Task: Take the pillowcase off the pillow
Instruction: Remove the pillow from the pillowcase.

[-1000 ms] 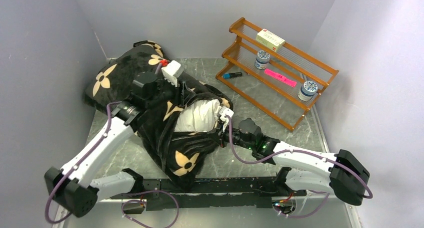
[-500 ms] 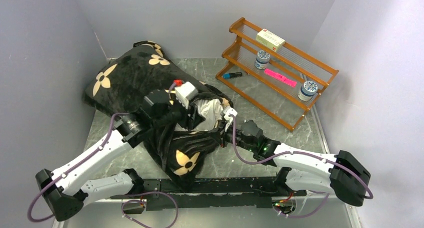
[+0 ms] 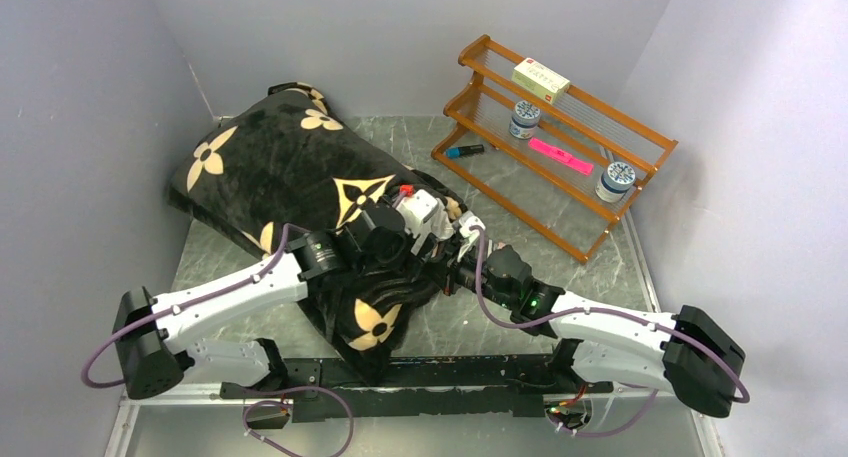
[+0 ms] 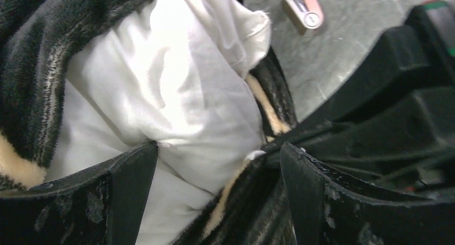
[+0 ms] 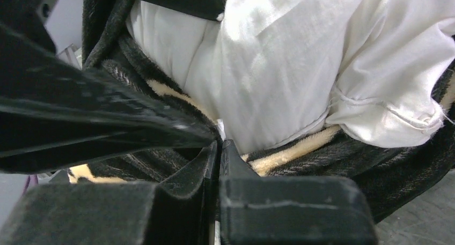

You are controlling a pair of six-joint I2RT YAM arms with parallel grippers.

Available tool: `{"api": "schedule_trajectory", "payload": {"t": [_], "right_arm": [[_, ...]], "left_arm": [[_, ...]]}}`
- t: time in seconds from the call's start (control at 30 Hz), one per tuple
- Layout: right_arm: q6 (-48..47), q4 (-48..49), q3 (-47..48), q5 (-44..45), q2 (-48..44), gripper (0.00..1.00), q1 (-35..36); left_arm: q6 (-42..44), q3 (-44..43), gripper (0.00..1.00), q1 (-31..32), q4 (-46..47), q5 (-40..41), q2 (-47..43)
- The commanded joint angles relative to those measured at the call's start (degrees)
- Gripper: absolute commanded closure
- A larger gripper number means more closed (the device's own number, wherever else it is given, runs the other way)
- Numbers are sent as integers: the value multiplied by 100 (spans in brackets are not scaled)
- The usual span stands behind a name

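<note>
Frame centre: left gripper jaws spread wide, straddling exposed white pillow. Right gripper pinched tight on pillowcase hem, lower frame.

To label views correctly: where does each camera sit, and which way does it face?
Top external: above and behind, looking down at the table; left arm and right arm show.
Left wrist: on the left arm, looking between the open left fingers at the pillow.
Right wrist: on the right arm, looking over the right fingers, shut on the pillowcase, at the pillow.
Shared: both wrist views show the pillow's stitched corner.
</note>
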State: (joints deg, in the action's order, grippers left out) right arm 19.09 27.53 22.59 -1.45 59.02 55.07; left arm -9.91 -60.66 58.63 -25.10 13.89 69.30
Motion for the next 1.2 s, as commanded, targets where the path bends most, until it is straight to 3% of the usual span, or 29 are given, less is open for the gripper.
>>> {"api": "schedule_trajectory", "payload": {"t": [0.0, 0.27, 0.47, 0.6, 0.77, 0.83, 0.93, 1.17], "right_arm": [[278, 147, -212, -206, 25, 97, 39], [318, 332, -334, -276, 108, 97, 47], [429, 423, -456, -207, 41, 97, 39], [472, 265, -457, -54, -79, 96, 39], [607, 156, -492, 264, -200, 92, 40], [601, 131, -466, 245, -231, 89, 40], [741, -9, -387, 306, -293, 81, 39], [1524, -906, 4, 942, -567, 35, 39]], "left_arm": [[140, -249, 11, 63, 199, 1138, 203], [321, -253, 12, 55, 111, 2002, 853], [619, -227, 22, -67, 267, 1795, 1273], [871, -439, 47, -273, 124, 1504, 1389], [1399, -650, 93, -397, 245, 1080, 1193], [1610, -599, 95, -420, 489, 706, 1083], [1770, -562, 95, -464, 640, 391, 1044], [1714, -14, 95, -494, 1273, -120, 614]]}}
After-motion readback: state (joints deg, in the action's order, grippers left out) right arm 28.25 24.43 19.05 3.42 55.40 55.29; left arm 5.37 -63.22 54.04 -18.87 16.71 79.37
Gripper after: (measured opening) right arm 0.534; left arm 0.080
